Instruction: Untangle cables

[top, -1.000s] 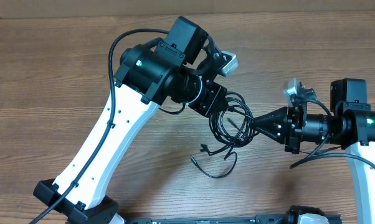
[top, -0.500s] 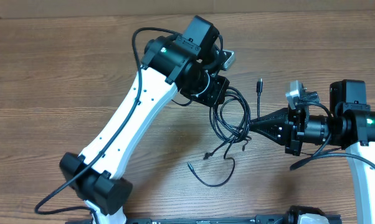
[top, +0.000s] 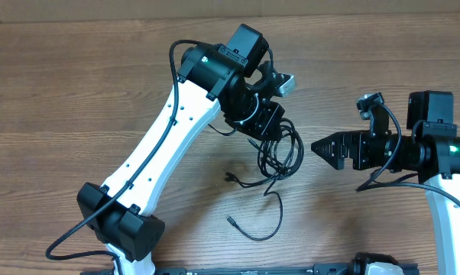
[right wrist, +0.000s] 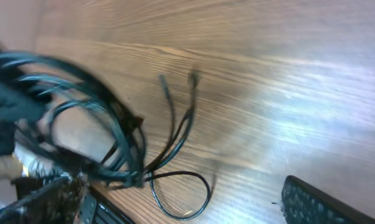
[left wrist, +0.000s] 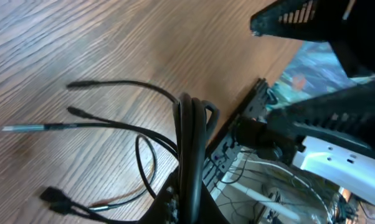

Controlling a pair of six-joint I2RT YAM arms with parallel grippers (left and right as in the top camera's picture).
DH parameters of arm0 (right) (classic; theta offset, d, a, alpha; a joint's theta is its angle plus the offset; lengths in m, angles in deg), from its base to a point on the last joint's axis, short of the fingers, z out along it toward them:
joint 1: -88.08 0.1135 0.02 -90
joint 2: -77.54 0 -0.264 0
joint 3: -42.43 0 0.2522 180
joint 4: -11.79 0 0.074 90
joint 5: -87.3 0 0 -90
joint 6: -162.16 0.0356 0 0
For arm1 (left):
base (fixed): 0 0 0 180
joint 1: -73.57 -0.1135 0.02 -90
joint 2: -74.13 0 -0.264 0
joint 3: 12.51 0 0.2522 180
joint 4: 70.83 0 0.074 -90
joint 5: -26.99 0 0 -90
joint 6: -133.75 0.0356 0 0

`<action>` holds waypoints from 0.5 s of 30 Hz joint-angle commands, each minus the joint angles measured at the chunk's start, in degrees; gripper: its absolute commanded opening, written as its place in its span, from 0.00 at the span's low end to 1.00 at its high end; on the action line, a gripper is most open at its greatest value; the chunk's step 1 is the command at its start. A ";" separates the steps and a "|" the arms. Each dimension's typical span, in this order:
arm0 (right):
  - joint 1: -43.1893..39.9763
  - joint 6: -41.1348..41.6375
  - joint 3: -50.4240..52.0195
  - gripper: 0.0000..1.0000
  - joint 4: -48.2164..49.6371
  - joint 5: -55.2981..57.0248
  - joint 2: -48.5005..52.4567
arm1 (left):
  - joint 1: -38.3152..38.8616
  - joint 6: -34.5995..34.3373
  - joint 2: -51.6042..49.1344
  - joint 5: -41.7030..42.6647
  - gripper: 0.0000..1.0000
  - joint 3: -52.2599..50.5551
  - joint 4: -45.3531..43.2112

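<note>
The cables (top: pixel 280 153) are thin black cords bunched in a small tangle at mid-table. My left gripper (top: pixel 270 128) is shut on the tangle's top, and the left wrist view shows the bundle (left wrist: pixel 189 143) running straight up between the jaws (left wrist: pixel 189 190). Loose strands trail away to small plugs (top: pixel 231 178) (top: pixel 231 220) hanging above the wood, and plug ends (left wrist: pixel 72 85) also fan out to the left. My right gripper (top: pixel 320 147) is open and holds nothing, a short gap right of the tangle. The right wrist view shows the blurred cables (right wrist: pixel 122 134) and both fingers (right wrist: pixel 318 202).
The wooden tabletop (top: pixel 77 92) spreads all round. The left arm's white link (top: pixel 161 145) crosses the table's left-centre, its base (top: pixel 119 229) near the front edge. The right arm's body (top: pixel 436 149) lies at the right edge.
My right gripper has opened, let go of the cables and drawn back to the right. The tangle has sagged back under the left gripper, which stays shut.
</note>
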 commanded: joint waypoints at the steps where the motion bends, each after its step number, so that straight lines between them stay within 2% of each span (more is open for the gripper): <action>1: -0.11 3.96 -0.15 1.00 -0.15 3.04 -0.24 | -0.20 3.89 2.27 3.39 0.04 0.76 -0.07; 4: -0.11 3.91 -0.15 1.00 -0.63 -0.85 -0.24 | -0.26 3.89 5.07 2.64 0.04 0.79 -0.11; 8: -0.11 3.91 -0.15 1.00 -0.28 -8.63 -0.26 | -0.09 3.98 11.98 -2.99 0.04 0.79 -0.24; 10: -0.07 3.96 -0.15 1.00 -0.35 -10.56 -0.55 | 0.11 8.48 16.72 -4.28 0.04 0.79 0.00; 12: -0.07 3.96 -0.15 1.00 -0.35 -10.67 -1.86 | 0.11 11.69 18.82 -4.31 0.04 0.79 0.48; 13: -0.07 5.33 -0.20 1.00 -0.02 -9.84 -4.42 | 0.11 13.03 20.65 -7.76 0.04 0.79 0.81; 15: -0.07 10.69 -0.26 1.00 1.03 -4.70 -7.21 | 0.11 11.32 21.70 -11.91 0.04 0.79 0.85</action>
